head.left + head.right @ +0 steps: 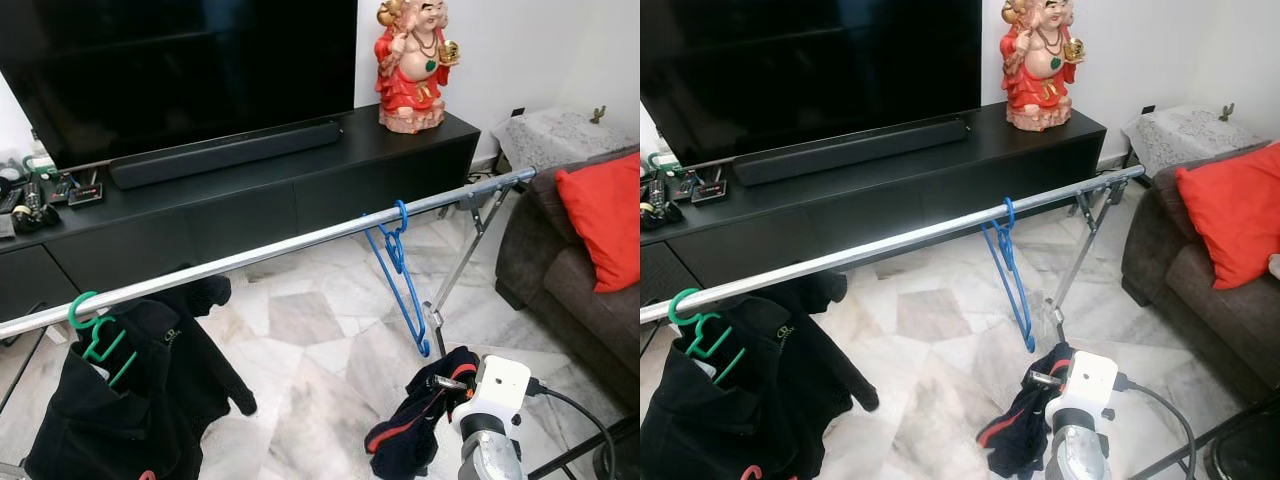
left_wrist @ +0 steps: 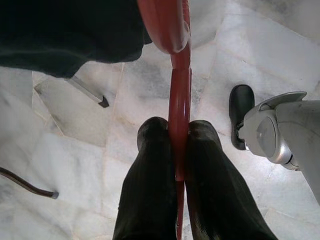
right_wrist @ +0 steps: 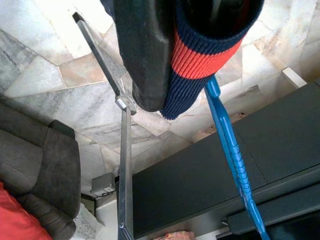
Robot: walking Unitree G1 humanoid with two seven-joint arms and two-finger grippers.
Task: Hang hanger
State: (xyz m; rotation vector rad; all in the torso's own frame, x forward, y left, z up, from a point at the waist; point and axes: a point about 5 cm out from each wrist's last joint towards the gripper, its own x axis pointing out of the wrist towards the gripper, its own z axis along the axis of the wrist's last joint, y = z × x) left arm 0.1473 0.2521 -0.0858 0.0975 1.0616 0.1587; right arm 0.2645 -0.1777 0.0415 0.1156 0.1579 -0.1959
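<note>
Rail: silver clothes rail (image 1: 300, 242) runs across in front of the TV cabinet (image 1: 250, 190), sloping up toward your right.
Blue hanger: empty blue hanger (image 1: 402, 272) hooked on the rail right of centre, hanging free.
Green hanger: green hanger (image 1: 95, 335) on the rail's left end, carrying a black garment (image 1: 120, 400).
Red hanger: red hanger (image 2: 179, 100), in the left wrist view, with dark cloth beside its upper end.
Left gripper: left gripper (image 2: 177, 165) has both black fingers pressed tight onto the red hanger's thin bar, no gap.
Right gripper: right gripper (image 1: 440, 385) is low, below the blue hanger, wrapped in a navy garment with a red stripe (image 1: 415, 425); you cannot tell how its fingers stand.
Handling, judged: thin plastic, light, fairly stiff but smooth; expect it to pivot in a two-finger pinch.
Hold, judged: grip the straight bar near the neck, so the hook stays steerable.
Garment, judged: soft, limp, will swing.
</note>
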